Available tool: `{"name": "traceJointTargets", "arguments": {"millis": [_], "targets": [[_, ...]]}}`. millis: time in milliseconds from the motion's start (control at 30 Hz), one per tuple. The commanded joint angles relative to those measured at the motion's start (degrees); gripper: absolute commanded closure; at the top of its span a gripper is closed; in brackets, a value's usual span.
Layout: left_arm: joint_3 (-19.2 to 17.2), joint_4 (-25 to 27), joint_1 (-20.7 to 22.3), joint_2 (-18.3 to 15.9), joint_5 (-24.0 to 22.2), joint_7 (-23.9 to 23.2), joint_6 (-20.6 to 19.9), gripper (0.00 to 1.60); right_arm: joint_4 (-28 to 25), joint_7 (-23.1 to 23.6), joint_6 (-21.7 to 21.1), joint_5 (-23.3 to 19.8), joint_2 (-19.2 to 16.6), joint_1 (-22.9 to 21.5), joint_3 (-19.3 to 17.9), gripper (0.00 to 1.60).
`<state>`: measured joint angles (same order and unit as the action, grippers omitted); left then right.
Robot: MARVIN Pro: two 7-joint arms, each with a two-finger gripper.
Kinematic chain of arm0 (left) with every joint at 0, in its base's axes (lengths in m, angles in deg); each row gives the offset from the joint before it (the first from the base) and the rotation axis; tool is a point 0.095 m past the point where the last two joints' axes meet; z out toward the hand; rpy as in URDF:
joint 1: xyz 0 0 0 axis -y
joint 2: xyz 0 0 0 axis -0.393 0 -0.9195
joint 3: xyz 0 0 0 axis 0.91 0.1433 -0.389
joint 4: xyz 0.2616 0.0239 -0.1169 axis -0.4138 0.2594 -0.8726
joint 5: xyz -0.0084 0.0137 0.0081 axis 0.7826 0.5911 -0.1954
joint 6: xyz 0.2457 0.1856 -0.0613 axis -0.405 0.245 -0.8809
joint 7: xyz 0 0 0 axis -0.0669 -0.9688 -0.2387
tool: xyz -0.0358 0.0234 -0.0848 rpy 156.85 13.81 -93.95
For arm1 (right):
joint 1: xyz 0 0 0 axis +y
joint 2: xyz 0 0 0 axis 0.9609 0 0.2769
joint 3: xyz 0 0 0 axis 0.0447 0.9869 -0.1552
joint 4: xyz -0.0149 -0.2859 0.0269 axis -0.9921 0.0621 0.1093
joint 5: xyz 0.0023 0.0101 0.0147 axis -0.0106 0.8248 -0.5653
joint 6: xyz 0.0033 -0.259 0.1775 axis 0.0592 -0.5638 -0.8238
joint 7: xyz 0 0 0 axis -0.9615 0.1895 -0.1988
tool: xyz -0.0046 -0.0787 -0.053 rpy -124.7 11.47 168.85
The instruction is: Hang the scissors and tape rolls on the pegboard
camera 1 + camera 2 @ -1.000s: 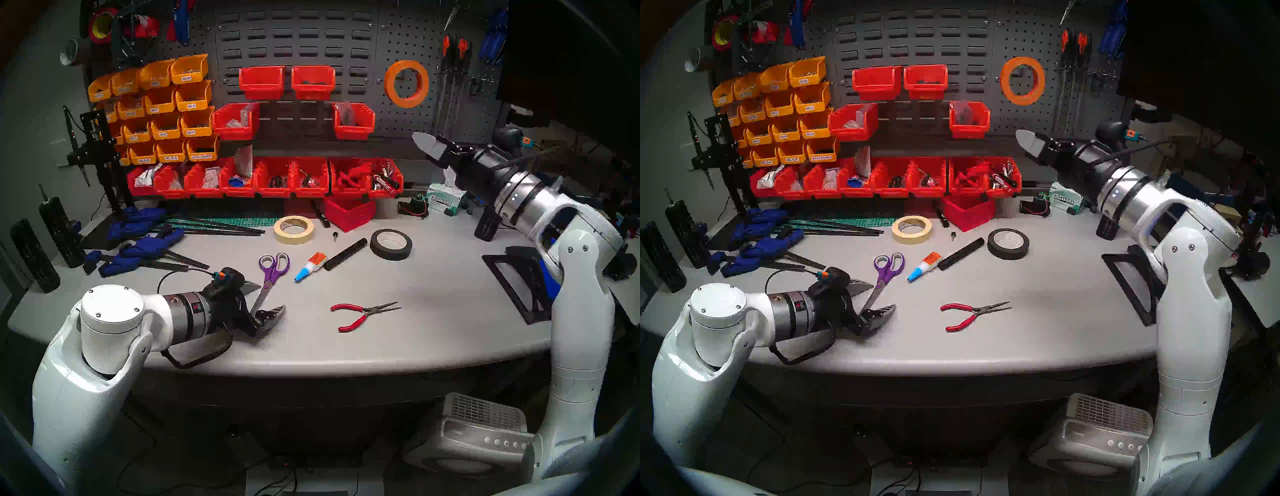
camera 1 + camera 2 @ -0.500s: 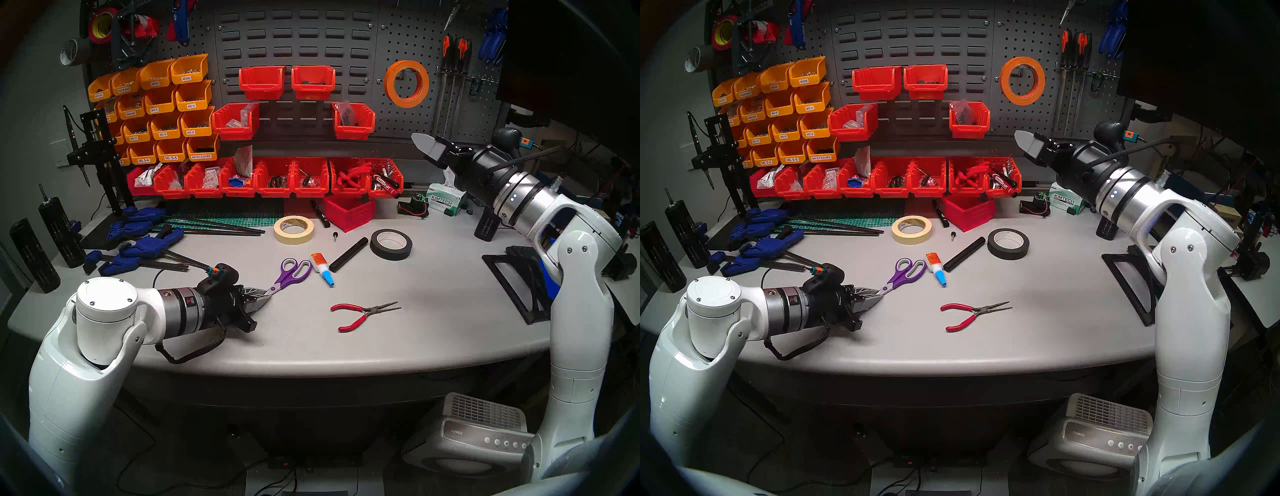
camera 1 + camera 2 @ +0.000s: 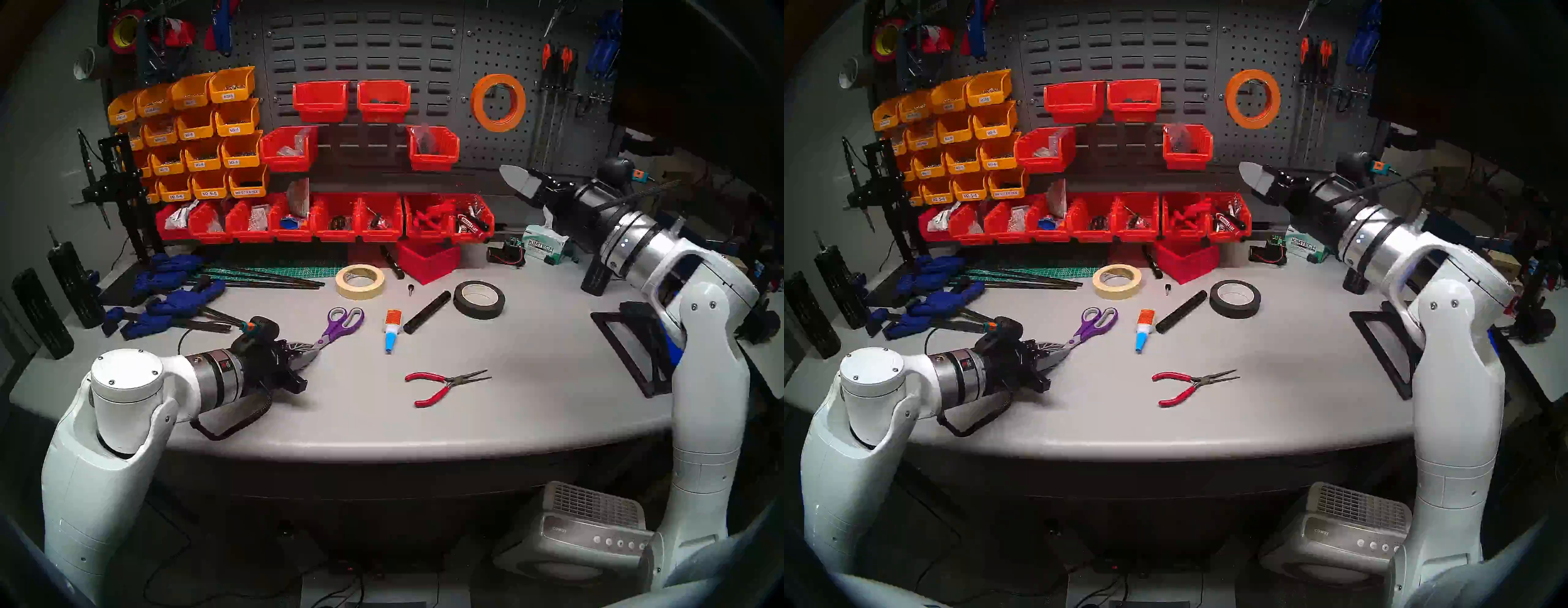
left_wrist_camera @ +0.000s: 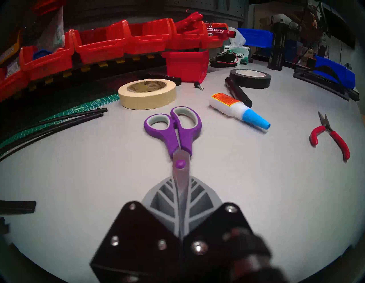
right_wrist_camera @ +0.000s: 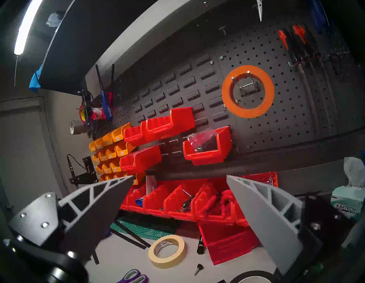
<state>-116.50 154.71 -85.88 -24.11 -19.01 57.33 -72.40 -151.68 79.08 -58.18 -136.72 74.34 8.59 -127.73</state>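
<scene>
Jaws of our left gripper [image 4: 180,207] are clamped on the scissors' [image 4: 175,136] blades at lower centre of the wrist view, handles w/ purple loops pointing up-frame, while our right gripper [image 5: 177,197] hangs apart below the orange roll [image 5: 247,91] on the pegboard [image 5: 286,110], upper right.

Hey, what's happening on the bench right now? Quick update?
Left gripper shut on scissors blades. Right gripper open, empty. Orange roll hung on pegboard; cream roll on table. Nothing blocking.

Twin head views above the bench [image 3: 424,424]; close wrist views, both showing cream tape [image 4: 147,93].
</scene>
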Motion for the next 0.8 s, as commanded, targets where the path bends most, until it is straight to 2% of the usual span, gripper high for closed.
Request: {"name": "traceJointTargets", "arguments": {"millis": [0,267,500,600,700,767], "targets": [[-2.9,4.1,1.2,4.0,-1.8,1.4,4.2,1.60,-0.4,0.1,0.7,0.1,-0.2,-2.2,0.6,0.00],[-5.4,8.6,4.4,6.0,-5.1,2.1,4.1,1.60,0.0,-0.1,0.7,0.1,-0.2,-2.9,1.6,0.00],[-7.5,9.4,4.7,7.6,-7.7,3.4,2.0,1.60,0.4,-0.3,0.9,0.1,-0.2,-3.7,2.4,0.00],[-8.0,9.5,3.7,6.9,-7.9,3.0,1.4,1.60,0.5,-0.4,1.0,0.1,-0.2,-3.9,2.6,0.00],[-8.4,9.3,1.6,4.5,-8.3,0.5,-0.4,1.60,0.5,-0.4,1.1,0.1,-0.2,-4.0,2.7,0.00],[-9.0,9.3,0.3,3.8,-8.9,-0.4,-2.9,1.60,0.4,-0.4,1.1,0.0,-0.2,-4.0,2.8,0.00]]}}
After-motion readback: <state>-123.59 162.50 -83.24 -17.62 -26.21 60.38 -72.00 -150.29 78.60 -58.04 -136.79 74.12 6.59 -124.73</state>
